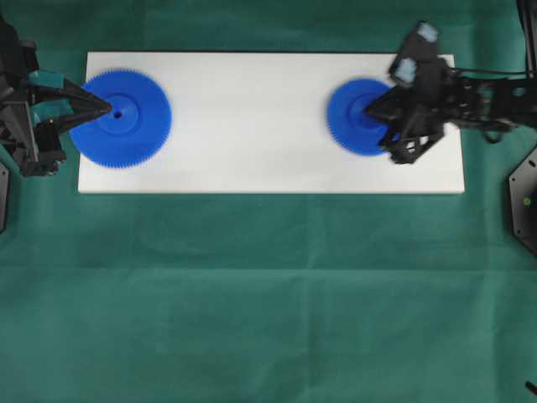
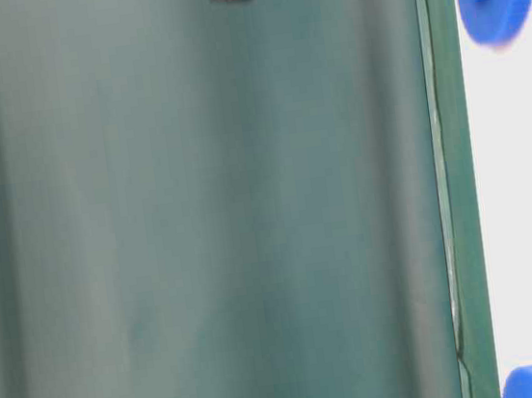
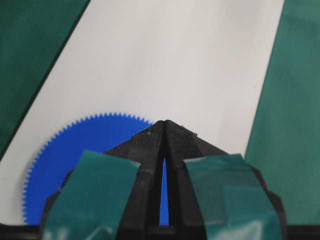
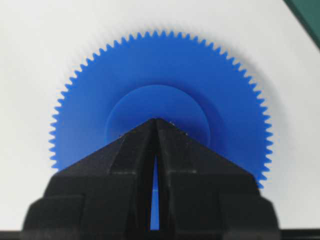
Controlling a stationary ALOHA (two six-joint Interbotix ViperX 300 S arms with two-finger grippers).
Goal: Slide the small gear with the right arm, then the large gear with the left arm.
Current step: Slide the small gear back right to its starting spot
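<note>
The large gear (image 1: 120,118) lies flat at the left end of the white board (image 1: 252,159). My left gripper (image 1: 107,107), with teal-green tape, is shut, and its pointed tip rests over the hub just left of the centre hole. The left wrist view shows the joined tip (image 3: 165,122) above the large gear (image 3: 75,155). The small gear (image 1: 359,117) lies at the board's right end. My right gripper (image 1: 369,109) is shut with its tip over that hub. In the right wrist view the tip (image 4: 155,120) hides the centre hole of the small gear (image 4: 165,65).
Bare white board (image 3: 190,60) stretches between the two gears. Green cloth (image 1: 252,294) covers the table around the board. A black mount (image 1: 524,201) stands at the right edge.
</note>
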